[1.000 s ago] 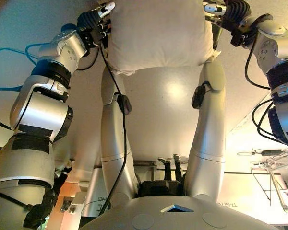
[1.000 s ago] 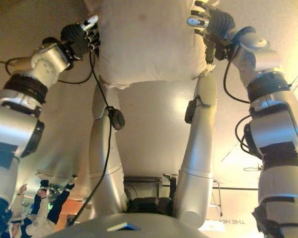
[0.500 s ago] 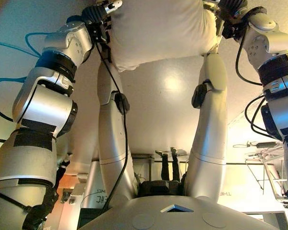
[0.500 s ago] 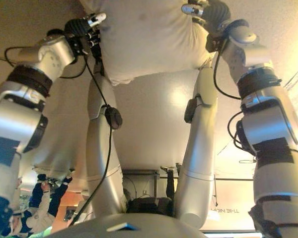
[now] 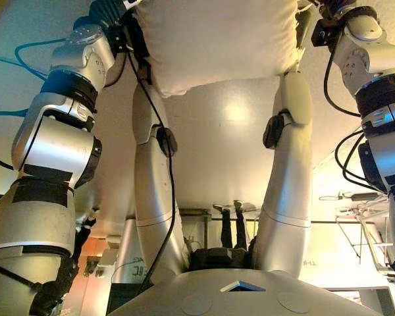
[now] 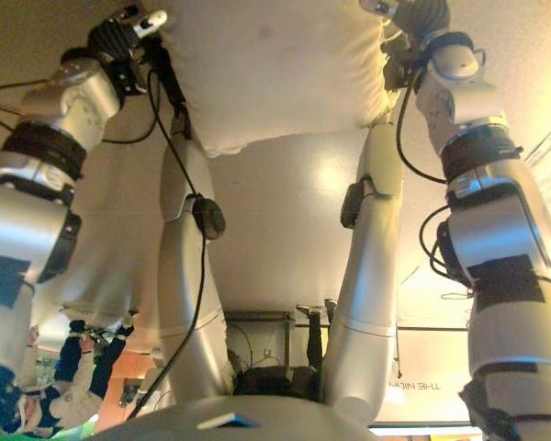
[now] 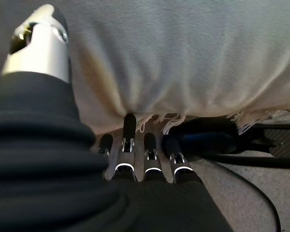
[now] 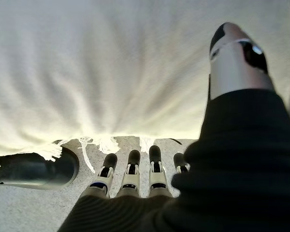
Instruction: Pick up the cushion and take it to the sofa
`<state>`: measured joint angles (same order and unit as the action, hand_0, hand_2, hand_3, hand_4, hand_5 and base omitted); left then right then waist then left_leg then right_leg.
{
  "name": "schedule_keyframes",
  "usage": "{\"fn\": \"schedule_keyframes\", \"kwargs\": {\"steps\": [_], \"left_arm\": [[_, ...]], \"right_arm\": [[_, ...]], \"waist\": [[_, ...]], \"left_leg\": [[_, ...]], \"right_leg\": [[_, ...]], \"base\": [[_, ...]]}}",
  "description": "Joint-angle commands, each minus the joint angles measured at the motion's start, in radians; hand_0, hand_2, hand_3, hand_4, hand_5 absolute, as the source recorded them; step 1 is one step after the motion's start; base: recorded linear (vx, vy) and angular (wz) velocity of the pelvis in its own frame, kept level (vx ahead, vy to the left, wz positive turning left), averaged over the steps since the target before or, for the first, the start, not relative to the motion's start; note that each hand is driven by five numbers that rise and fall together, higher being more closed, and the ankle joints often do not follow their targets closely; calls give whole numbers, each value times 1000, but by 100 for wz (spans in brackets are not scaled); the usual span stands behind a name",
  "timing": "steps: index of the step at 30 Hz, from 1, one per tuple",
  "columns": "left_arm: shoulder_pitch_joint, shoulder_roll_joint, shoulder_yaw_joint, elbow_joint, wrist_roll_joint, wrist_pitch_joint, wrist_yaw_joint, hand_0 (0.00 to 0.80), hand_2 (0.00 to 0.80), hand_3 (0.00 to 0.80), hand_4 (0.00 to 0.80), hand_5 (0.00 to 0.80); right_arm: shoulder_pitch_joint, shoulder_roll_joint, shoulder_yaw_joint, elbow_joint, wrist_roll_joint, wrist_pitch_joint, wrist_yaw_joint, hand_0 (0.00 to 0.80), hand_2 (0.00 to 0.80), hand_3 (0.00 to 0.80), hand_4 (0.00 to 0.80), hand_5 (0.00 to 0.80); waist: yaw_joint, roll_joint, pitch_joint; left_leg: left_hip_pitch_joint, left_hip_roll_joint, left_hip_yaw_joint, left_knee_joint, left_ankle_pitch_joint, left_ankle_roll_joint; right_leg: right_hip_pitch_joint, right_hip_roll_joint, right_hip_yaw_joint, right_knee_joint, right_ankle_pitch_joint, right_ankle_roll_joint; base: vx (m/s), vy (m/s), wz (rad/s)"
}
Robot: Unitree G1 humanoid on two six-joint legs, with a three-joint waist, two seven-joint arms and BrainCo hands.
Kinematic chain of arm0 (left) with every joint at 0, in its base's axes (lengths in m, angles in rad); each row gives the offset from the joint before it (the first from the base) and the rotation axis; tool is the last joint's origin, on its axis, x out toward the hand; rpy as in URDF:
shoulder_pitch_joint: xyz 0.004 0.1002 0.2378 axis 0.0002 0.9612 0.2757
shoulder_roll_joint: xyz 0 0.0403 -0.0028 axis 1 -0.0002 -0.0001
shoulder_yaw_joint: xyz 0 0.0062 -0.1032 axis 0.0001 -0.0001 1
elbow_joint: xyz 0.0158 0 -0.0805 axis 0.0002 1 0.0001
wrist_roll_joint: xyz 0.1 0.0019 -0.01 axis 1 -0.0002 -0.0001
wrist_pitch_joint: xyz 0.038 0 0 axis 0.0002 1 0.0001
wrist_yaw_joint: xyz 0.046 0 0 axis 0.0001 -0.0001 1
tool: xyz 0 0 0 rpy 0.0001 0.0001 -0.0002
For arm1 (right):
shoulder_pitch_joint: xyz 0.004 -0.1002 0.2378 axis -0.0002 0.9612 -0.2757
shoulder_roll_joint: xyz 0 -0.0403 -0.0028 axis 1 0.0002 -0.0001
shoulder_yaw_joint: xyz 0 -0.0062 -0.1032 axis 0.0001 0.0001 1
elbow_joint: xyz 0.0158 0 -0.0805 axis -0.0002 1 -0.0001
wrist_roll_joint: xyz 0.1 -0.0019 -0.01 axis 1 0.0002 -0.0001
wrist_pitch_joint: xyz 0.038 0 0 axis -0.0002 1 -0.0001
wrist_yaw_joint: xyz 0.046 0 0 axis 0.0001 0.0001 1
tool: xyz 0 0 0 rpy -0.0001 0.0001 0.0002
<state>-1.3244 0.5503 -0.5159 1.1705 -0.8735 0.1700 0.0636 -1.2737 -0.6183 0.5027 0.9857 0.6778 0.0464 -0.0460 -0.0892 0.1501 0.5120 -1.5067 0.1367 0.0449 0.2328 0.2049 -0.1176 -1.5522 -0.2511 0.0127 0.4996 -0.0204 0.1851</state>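
A cream cushion [image 5: 217, 39] with a frayed fringe lies on the floor at the top of the eye views, between my two open hands. My left hand [image 6: 119, 32] is beside its left side and my right hand [image 6: 413, 14] beside its right side. In the left wrist view the straight fingers [image 7: 129, 145] reach under the cushion's fringed edge [image 7: 183, 58] and the thumb lies along its face. The right wrist view shows no hold: fingers [image 8: 154, 164] just short of the edge of the cushion [image 8: 111, 63], thumb straight against the cloth. Both hands are open and do not carry it yet.
A person's dark legs [image 5: 232, 227] stand beyond the cushion, by a low piece of furniture [image 5: 197, 220]. More people [image 6: 73, 386] show at the lower left. A white wire rack [image 5: 362, 214] stands at the right. The floor is pale and glossy.
Both arms have moved farther toward the top of the eye views. The hands now sit at the picture's upper edge, open beside the cushion.
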Motion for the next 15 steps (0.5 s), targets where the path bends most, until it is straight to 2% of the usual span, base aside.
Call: {"fn": "schedule_keyframes", "kwargs": {"steps": [1,5,11,13,15], "left_arm": [[9,18,22,23,74,-6,39,0,0,0,0,0],[13,16,29,20,67,-20,46,0,0,0,0,0],[1,-1,9,14,84,-21,22,0,0,0,0,0],[4,-6,8,11,78,-28,21,0,0,0,0,0],[8,-12,11,12,75,-38,3,0,0,0,0,0]], "right_arm": [[-15,-22,42,-7,-140,-53,-150,0,0,0,0,0],[-16,-31,46,-17,-226,-20,-308,0,0,0,0,0],[-45,-24,50,-31,-275,22,-471,0,0,0,0,0],[-51,-14,54,-33,-274,29,-478,0,0,0,0,0],[-55,-1,57,-25,-253,29,-401,0,0,0,0,0]], "waist": [[24,-44,8],[25,-54,8],[24,-60,8],[25,-59,8],[26,-59,8]], "left_leg": [[-56,26,-19,109,-123,-20],[-62,25,-22,102,-123,-16],[-63,24,-16,84,-126,-14],[-63,24,-15,79,-128,-14],[-63,24,-15,74,-130,-13]], "right_leg": [[13,19,-14,-50,10,-44],[13,22,-19,-57,12,-41],[1,18,-14,-63,16,-35],[-3,17,-11,-66,15,-34],[-7,14,-8,-68,14,-33]], "base": [[0,0,0],[5,-8,0],[17,-18,-6],[0,0,0],[0,0,0]]}}
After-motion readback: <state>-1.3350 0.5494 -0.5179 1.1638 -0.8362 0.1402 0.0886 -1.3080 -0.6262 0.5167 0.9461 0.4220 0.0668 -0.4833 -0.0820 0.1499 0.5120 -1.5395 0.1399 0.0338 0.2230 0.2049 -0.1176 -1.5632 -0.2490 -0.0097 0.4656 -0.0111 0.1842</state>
